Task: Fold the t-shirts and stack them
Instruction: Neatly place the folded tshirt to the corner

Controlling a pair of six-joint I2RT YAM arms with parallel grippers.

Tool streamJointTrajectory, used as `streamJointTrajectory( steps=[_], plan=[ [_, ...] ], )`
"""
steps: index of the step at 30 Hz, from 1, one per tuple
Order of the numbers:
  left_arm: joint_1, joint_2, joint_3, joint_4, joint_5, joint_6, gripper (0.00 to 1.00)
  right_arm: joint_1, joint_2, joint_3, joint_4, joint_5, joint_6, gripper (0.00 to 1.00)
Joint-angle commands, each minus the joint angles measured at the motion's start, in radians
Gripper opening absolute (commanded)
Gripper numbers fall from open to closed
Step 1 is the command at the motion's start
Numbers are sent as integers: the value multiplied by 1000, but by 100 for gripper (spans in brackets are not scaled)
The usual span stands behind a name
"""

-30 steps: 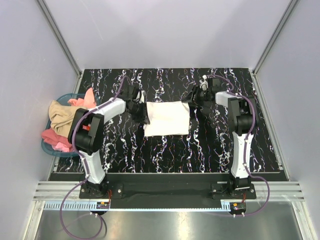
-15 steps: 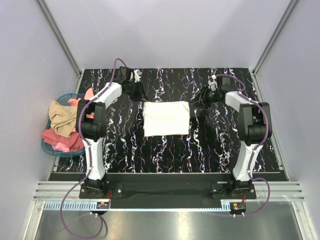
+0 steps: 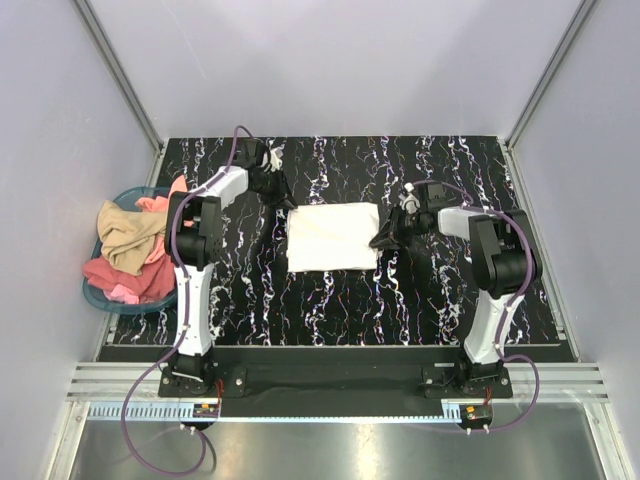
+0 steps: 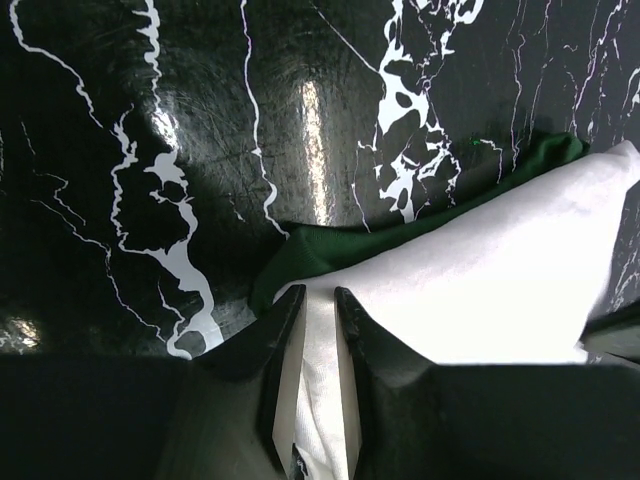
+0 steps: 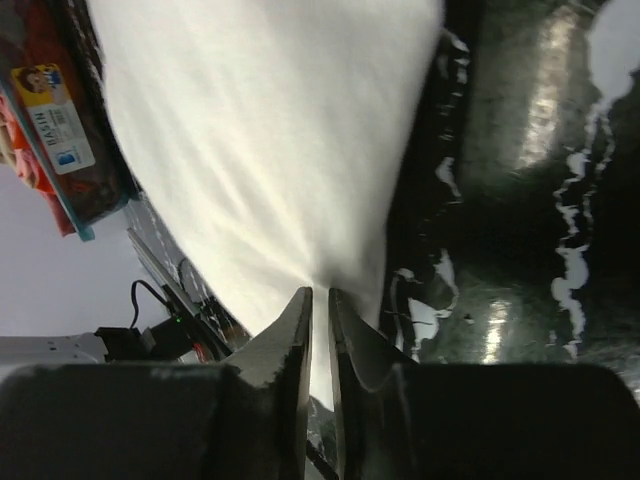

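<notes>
Cream-white t-shirt (image 3: 332, 238), folded to a rectangle, lies on the bench (image 3: 430, 290) midway between the side edges and nearer the far edge. It covers the dark green t-shirt (image 4: 320, 250), which shows only as a rim beneath. Both grippers are at the edges of the top layer, apparently to square it on the lower one. The left gripper (image 4: 318, 292), at the far-left corner, has its jaws narrowly apart over cream cloth. The right gripper (image 5: 320, 293), at the right edge, is over cream cloth with jaws nearly together.

White arms (image 3: 192, 300), black joints (image 3: 190, 235) — looping purple cables (image 3: 124, 420).
</notes>
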Motion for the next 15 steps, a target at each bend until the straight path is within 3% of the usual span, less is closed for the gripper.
streamJointTrajectory(
  steps=[1, 6, 9, 13, 15],
  plan=[
    [15, 30, 31, 7, -14, 35, 25, -2, 55, -32, 54, 12, -42, 18],
    [24, 36, 37, 7, -9, 31, 25, -2, 38, -46, 55, 20, -55, 18],
    [24, 1, 46, -1, 17, 26, 25, -2, -15, -26, 48, 6, -33, 23],
    [23, -108, 52, -42, 29, 35, 26, -2, -104, -8, 22, 30, -18, 44],
    [24, -197, 45, -85, 12, 46, 26, -2, -140, -11, -1, 105, -36, 59]
  ],
)
